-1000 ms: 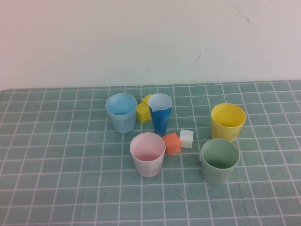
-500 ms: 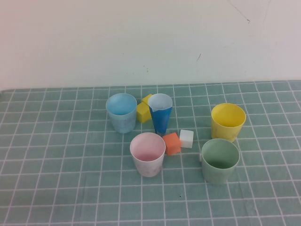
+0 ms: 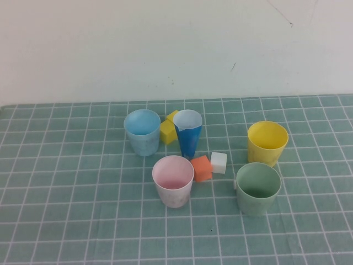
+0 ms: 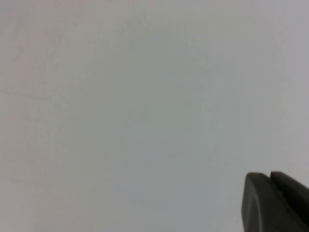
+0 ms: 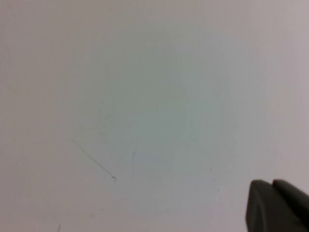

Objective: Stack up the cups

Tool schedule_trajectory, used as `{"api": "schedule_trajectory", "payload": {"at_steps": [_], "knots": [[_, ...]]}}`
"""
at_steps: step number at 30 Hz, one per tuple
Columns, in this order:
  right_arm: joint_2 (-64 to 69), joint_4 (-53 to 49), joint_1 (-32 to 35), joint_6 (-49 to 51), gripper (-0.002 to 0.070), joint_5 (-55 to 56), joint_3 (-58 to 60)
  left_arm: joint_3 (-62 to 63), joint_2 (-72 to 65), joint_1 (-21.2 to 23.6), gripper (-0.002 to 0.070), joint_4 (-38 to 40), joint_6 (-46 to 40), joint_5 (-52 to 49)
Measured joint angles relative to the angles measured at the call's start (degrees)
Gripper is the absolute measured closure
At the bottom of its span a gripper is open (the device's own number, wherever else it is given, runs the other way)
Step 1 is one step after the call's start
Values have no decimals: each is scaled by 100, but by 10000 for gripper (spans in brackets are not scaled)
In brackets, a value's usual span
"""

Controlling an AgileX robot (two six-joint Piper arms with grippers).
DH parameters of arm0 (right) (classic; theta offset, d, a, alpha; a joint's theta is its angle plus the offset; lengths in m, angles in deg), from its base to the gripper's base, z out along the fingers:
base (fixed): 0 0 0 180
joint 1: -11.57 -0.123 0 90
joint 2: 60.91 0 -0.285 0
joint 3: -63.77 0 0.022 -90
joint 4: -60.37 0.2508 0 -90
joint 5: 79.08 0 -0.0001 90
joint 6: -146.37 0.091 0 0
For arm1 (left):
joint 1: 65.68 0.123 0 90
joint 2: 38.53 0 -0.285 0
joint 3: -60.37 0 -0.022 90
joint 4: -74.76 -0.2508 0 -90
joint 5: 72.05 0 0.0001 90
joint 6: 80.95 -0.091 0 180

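A: So, grippers first. We saw the left gripper (image 4: pixel 275 200) only as a dark tip in its own wrist view, jaws closed on nothing, facing the blank wall. Same for the right gripper (image 5: pixel 277 205): clamped together, empty, aimed at the wall. Neither arm showed in the high view.

B: Anything change over the last second?

A: Only the grippers. We compared the high views and nothing had shifted. Both grippers had moved up, and every cup sat exactly where it had been.

B: Layout?

A: We had the pink cup (image 3: pixel 173 180) nearest the robot, centre-left, with the light blue cup (image 3: pixel 142 131) behind it to the left. Green cup (image 3: pixel 258 187) stood front right, yellow cup (image 3: pixel 267 143) just behind it, the two nearly touching. All four were upright, mouths up, none nested.

B: Clutter?

A: A dark blue cup (image 3: pixel 188 132) stood in the middle, with yellow cubes (image 3: pixel 168 131) between it and the light blue one. An orange cube (image 3: pixel 201 168) sat touching the pink cup's right side, and a white cube (image 3: pixel 218 162) was just beside that.

B: So, zero progress?

A: We judged stacking hadn't started. The orange cube could get in the way of a grasp on pink.
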Motion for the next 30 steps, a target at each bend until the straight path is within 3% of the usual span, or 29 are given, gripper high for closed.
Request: {"api": "schedule_trajectory", "payload": {"at_steps": [5,12,17,23,30], "knots": [[0,45,0,-532,678,-191,-184,15,0,0,677,12,-43,43],[227,54,0,-1756,678,-1896,-1595,1253,-162,0,677,12,-535,-1475],[1205,54,0,-2128,678,-3239,-2381,2200,-1125,0,677,12,-564,-2504],[2607,110,0,-2382,678,-4107,-2614,3257,-2710,0,677,12,-746,-3613],[4009,723,0,-3618,678,-4793,-2624,4165,-4336,0,677,250,-904,-3958]]}}
